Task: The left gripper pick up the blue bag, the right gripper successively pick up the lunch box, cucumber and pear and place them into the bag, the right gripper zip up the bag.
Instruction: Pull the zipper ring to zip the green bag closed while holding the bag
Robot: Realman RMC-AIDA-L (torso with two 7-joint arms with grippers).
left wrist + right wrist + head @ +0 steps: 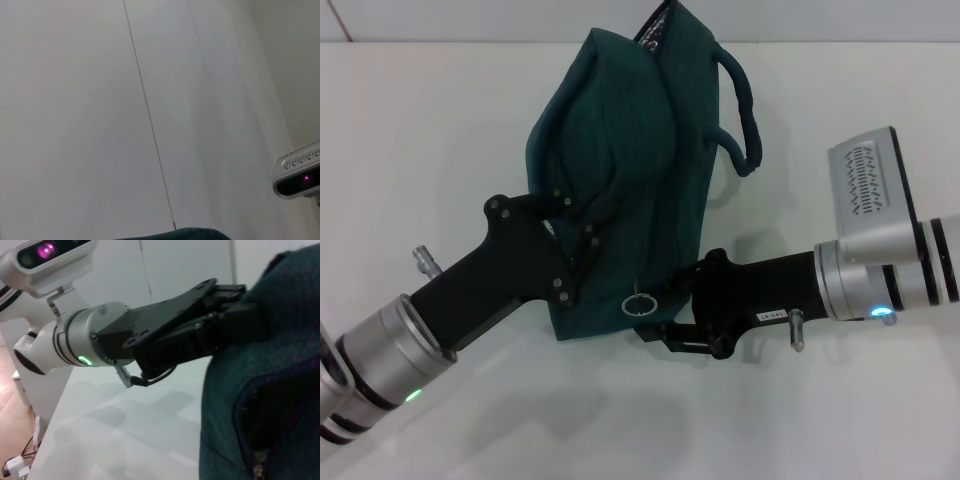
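The blue bag (620,170) stands lifted at the table's middle, one loop handle sticking out at its right side. My left gripper (576,238) is shut on the bag's near-left top edge; the right wrist view shows its fingers (235,307) clamped on the fabric (280,365). My right gripper (656,314) is at the bag's near-right corner, open, right beside the metal ring pull (640,303), which hangs free on the zipper. The lunch box, the cucumber and the pear are out of view. The left wrist view shows only a sliver of the bag (185,234).
The white table (420,150) spreads around the bag. The right arm's silver-white wrist housing (870,185) sits to the bag's right. A camera head (300,172) shows at the edge of the left wrist view.
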